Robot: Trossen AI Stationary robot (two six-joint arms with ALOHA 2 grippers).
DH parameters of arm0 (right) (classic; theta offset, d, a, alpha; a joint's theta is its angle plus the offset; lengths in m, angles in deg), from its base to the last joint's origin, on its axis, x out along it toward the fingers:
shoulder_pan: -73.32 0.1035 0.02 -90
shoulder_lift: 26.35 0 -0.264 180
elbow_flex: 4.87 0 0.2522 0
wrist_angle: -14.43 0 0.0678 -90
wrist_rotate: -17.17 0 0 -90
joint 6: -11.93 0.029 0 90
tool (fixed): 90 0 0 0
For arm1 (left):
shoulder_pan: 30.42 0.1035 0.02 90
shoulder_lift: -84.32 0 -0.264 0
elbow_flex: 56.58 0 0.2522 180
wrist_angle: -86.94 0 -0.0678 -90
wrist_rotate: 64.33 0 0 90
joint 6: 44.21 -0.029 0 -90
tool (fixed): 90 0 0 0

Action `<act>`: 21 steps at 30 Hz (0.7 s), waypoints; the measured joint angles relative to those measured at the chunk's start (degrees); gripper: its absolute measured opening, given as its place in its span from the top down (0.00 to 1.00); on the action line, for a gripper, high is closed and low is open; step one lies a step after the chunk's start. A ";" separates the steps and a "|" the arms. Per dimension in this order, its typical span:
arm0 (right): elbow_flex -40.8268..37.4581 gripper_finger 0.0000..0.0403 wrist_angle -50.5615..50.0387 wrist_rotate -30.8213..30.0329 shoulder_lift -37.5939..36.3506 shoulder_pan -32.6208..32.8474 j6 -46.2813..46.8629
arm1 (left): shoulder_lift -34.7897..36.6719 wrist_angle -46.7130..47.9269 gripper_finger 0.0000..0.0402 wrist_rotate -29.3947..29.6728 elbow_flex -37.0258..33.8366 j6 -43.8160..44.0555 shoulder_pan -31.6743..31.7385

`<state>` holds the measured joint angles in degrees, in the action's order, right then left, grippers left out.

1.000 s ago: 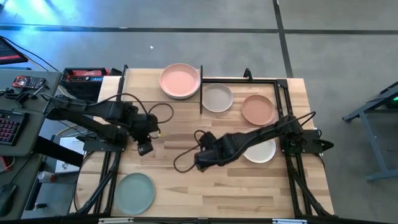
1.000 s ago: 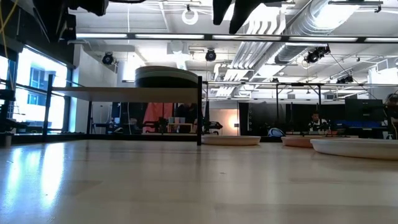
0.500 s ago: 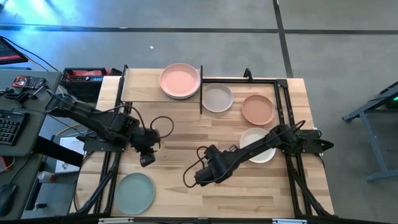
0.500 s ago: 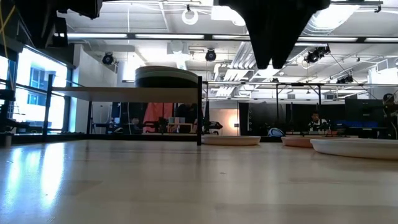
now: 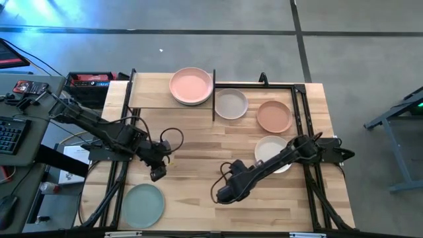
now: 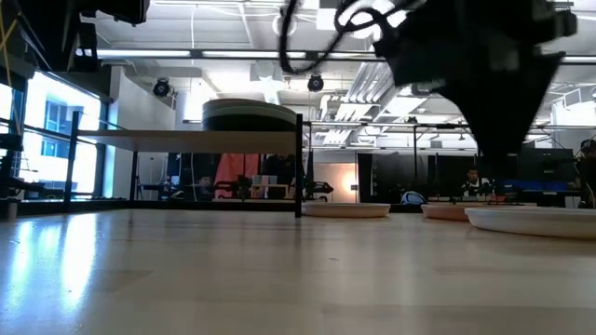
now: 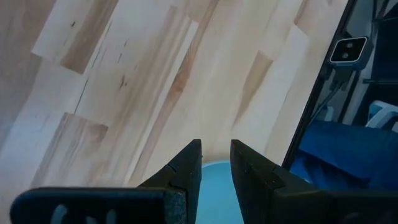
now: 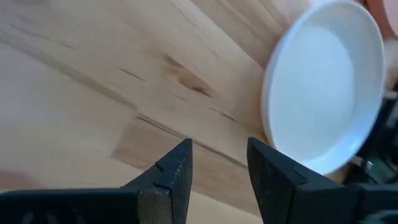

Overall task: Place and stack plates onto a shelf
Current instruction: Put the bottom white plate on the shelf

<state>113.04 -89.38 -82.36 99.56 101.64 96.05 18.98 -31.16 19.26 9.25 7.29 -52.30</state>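
The shelf [image 5: 149,99] stands at the far left, and a pink plate [image 5: 192,86] tops a short stack [image 6: 250,114] on its pale board. Flat on the table lie a beige-grey plate [image 5: 231,104], a terracotta plate [image 5: 273,116], a white plate [image 5: 266,148] and a pale green plate [image 5: 143,205]. My left gripper [image 5: 157,174] hovers open just beyond the green plate's far rim [image 7: 214,183], pointing steeply down. My right gripper [image 5: 225,194] is open over bare wood near the table's middle front, with the white plate [image 8: 323,87] behind it.
Black frame rails [image 5: 294,84] run along the far right corner and both sides of the table. In the low view my right gripper [image 6: 507,167] hangs above the tabletop in front of the right-hand plates. Bare wood [image 5: 192,152] lies between the two arms.
My right gripper has swung toward the table's near edge and sunk a good way, tipping further downward, uncovering more of the white plate. My left gripper has moved a little toward the near edge and down, closer to the green plate. No plate has moved.
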 joint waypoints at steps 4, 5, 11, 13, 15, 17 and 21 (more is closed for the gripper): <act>-3.64 0.68 0.02 2.48 0.01 0.61 0.96 | 0.00 -0.04 0.82 2.10 0.00 0.22 -0.01; -4.34 0.68 0.05 2.88 0.01 0.67 0.96 | 0.00 -0.04 0.82 2.50 0.00 0.44 0.01; -7.62 0.68 0.05 3.67 0.01 0.67 0.94 | 0.00 -0.04 0.82 2.73 0.00 0.44 0.01; -8.66 0.68 0.04 3.60 0.02 0.56 0.93 | 0.00 -0.04 0.82 2.73 0.00 0.44 0.01; -9.68 0.68 0.02 3.60 0.00 0.52 0.85 | 0.00 -0.04 0.82 2.73 0.00 0.44 0.01; -10.61 0.68 0.03 3.58 0.00 0.45 0.48 | 0.00 -0.04 0.82 2.73 0.00 0.44 0.01; -12.42 0.68 0.07 3.08 0.00 0.08 0.24 | 0.00 -0.04 0.82 2.73 0.00 0.44 0.01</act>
<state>100.63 -89.31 -79.29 99.56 101.72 96.29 18.98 -31.20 21.99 9.25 7.73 -52.29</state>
